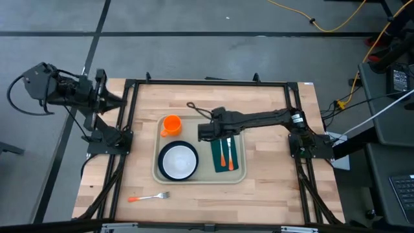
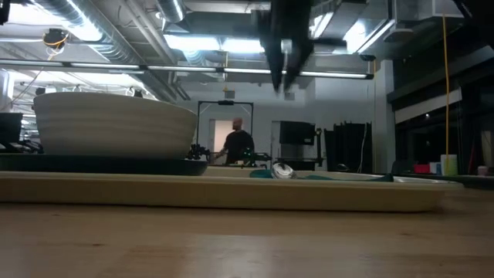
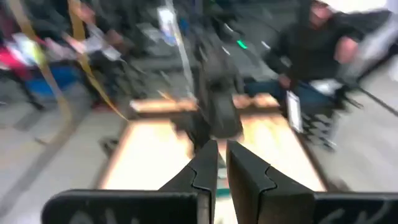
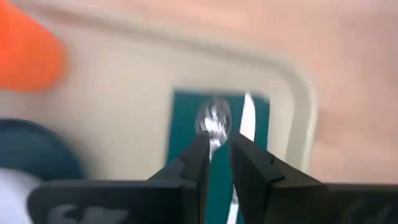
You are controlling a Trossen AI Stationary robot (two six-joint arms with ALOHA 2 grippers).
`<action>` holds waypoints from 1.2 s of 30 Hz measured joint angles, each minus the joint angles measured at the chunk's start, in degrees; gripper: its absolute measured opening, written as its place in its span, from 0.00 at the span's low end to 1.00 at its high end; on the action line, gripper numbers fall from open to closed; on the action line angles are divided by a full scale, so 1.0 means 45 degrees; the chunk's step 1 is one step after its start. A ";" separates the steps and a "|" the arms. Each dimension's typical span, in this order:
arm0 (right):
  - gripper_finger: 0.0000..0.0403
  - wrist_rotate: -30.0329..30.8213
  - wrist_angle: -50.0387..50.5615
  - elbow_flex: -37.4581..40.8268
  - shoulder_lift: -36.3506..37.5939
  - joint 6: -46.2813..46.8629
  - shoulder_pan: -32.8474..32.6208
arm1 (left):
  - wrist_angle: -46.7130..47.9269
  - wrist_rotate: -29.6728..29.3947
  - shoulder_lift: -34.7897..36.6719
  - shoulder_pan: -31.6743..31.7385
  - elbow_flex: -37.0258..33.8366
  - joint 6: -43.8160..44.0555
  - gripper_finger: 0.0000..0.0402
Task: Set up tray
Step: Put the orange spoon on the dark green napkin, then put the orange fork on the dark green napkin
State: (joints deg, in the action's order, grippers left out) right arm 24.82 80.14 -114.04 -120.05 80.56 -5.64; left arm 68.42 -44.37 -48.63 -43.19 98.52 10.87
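Note:
The pale beige tray [image 1: 194,133] lies mid-table. On it stand an orange cup [image 1: 171,125] and a dark teal plate [image 1: 162,169] that bears a white bowl [image 1: 178,160]. A dark green napkin [image 1: 217,158] lies on the tray with an orange-handled spoon [image 1: 222,154] and knife [image 1: 229,155] on it. My right gripper [image 1: 204,133] hovers above the tray over the napkin's far end, fingers a little apart and empty; the spoon's bowl [image 4: 214,118] shows beyond them. My left gripper [image 3: 222,165] moves, shut, by the table's far left corner.
An orange-handled fork [image 1: 149,197] lies on the bare table near the front edge, left of the tray. A black cable [image 1: 197,109] hangs in a loop from my right gripper's wrist. A black frame [image 1: 207,82] borders the table. A person [image 2: 238,145] sits in the room behind.

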 joint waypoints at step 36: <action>0.17 -0.0225 -0.5832 0.5259 1.1959 -1.4961 0.0051 | -0.7285 0.9486 -0.7942 -0.1945 -0.9466 1.4839 0.32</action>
State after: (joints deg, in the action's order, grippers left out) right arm 23.81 53.89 -90.37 -66.23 13.24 -5.41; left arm 35.63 -1.69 -84.37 -51.94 55.92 77.64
